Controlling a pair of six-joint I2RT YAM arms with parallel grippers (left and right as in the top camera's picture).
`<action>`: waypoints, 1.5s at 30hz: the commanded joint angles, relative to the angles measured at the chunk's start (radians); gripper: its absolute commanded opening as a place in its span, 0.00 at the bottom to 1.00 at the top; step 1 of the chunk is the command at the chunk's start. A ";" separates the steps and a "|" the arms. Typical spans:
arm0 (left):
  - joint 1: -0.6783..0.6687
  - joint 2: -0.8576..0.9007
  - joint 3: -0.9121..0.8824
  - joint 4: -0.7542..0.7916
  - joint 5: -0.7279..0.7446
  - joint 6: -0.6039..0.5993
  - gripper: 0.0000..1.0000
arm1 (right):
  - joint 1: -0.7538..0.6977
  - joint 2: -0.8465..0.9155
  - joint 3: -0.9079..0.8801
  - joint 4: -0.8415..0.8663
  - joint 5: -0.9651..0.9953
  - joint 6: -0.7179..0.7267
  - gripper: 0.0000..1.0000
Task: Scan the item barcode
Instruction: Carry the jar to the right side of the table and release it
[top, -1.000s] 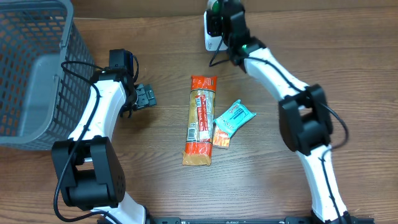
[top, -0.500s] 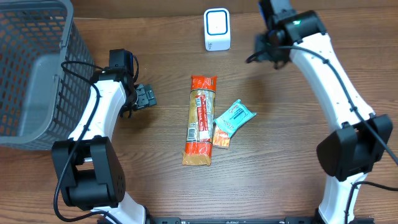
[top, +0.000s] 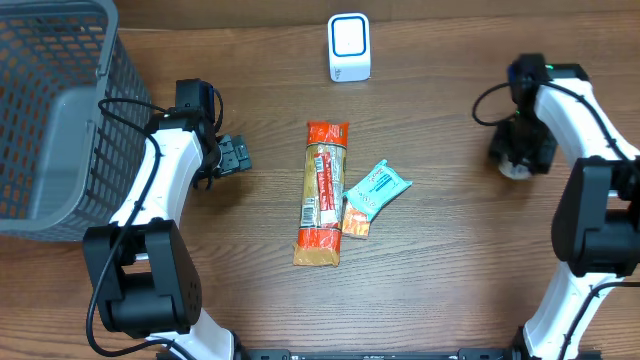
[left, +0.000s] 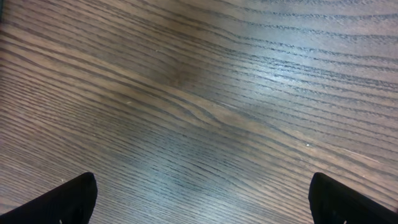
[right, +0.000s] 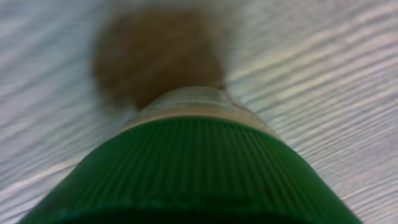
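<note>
The scanner (top: 349, 47), a small white box with a blue-ringed face, stands at the far edge of the bench (top: 450, 280), and nothing is being held up to it. The right gripper (top: 520, 152) is well off to the scanner's right and nearer the robot, pointing down close to the bench. Its wrist camera is filled by what looks like a bottle (right: 193, 162) with a green ribbed top and a paler part beyond it, too blurred to name for sure. The gripper's own fingers are out of that picture, but something this tight against the lens and in line with it reads as pinched between the jaws, partly closed around it. A barcode shows on the long orange packet's label. The left gripper (top: 238, 155) hangs to the scanner's left and nearer the robot, spread wide and holding nothing, with bare wood between its fingertips (left: 62, 202). A long orange packet (top: 322, 195) and a small blue packet (top: 375, 190) lie side by side, touching, nearer the robot than the scanner and untouched. A grey basket (top: 125, 110) sits far to the scanner's left. The pictures cannot show whether the bottle's code has been read. If it has not, the bottle must go back across to the scanner's face with the code turned toward it, and the two packets would need the same.
</note>
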 joint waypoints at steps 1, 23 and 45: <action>0.005 -0.004 -0.002 0.002 0.008 0.004 1.00 | -0.023 -0.013 -0.012 0.014 0.009 0.016 0.44; 0.005 -0.004 -0.002 0.002 0.008 0.004 0.99 | -0.026 -0.260 -0.010 -0.067 -0.023 0.014 0.84; 0.005 -0.004 -0.002 0.002 0.008 0.004 1.00 | 0.322 -0.428 -0.241 0.108 -0.459 -0.061 0.78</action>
